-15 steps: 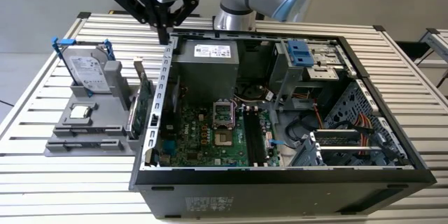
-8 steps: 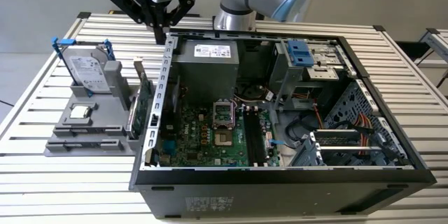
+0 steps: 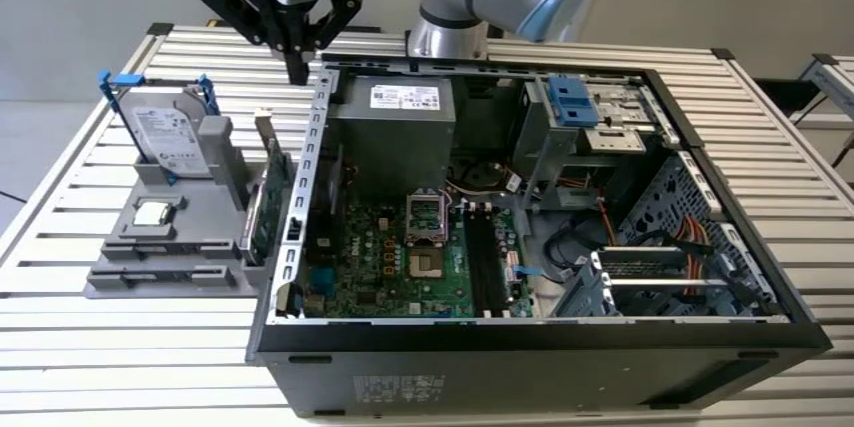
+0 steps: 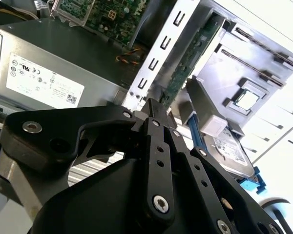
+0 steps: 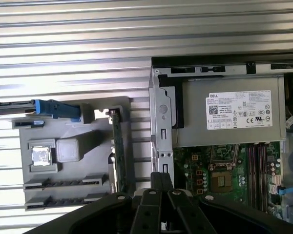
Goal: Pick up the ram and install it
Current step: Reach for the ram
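Hovering over case wall (image 3: 318, 132), tool (image 3: 296, 71) pinched together, tray (image 3: 174, 282) holding hard drive (image 3: 170, 137), green card (image 3: 274, 197).

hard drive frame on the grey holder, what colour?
Blue. The frame shows best in the exterior view.

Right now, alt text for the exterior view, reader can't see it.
The robot's hand, closed, hangs above a far corner of an open computer case on a slatted table. On the exterior view's left, a gray tray holds a hard drive and a green card.
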`<control>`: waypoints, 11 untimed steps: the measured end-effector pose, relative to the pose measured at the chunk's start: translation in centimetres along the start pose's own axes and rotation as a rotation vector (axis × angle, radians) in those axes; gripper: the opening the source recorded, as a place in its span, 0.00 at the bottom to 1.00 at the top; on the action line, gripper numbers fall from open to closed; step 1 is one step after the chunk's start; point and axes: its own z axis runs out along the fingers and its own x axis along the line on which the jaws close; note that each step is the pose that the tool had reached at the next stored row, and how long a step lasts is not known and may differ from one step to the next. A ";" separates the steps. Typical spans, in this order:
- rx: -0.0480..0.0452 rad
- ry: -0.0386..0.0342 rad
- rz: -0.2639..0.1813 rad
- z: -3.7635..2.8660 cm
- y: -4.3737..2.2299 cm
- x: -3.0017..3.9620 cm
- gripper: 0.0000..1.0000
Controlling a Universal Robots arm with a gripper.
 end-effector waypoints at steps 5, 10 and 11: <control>0.0000 0.0002 0.000 -0.01 -0.04 0.56 0.00; 0.0001 0.0003 0.000 -0.02 -0.08 1.07 0.00; 0.0000 0.0002 0.000 -0.02 -0.08 1.16 0.00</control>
